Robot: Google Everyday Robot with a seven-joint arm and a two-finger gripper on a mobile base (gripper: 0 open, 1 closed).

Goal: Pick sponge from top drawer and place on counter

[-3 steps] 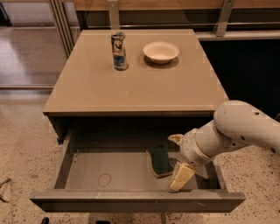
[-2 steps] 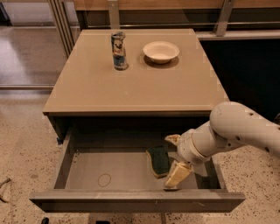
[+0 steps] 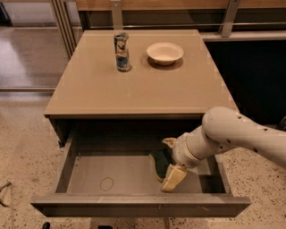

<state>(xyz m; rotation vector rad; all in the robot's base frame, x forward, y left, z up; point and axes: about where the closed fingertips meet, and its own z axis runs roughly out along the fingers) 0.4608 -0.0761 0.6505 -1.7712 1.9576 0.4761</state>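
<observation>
- arm (image 3: 241, 136) comes in from the right, gripper (image 3: 171, 160) low in the top drawer (image 3: 89, 172), fingers (image 3: 173, 178) apart, straddling the sponge (image 3: 158, 162)
- sponge sits right-of-centre, open drawer floor to its left

A speckled terrazzo floor (image 3: 27, 147) is spreading around the cabinet on both sides, pale with dark flecks. Beyond it at upper left, a smoother tan floor (image 3: 27, 53) is catching soft overhead light and shining. Slim metal posts (image 3: 62, 27) are rising from that floor near the cabinet's back corner. A wooden rail (image 3: 178, 4) is running along the top, with grey metal uprights (image 3: 117, 15) standing against it. A dark panel (image 3: 250, 76) is filling the right side. The gripper (image 3: 167, 163) is hanging inside the open top drawer (image 3: 134, 206), toward its right.
</observation>
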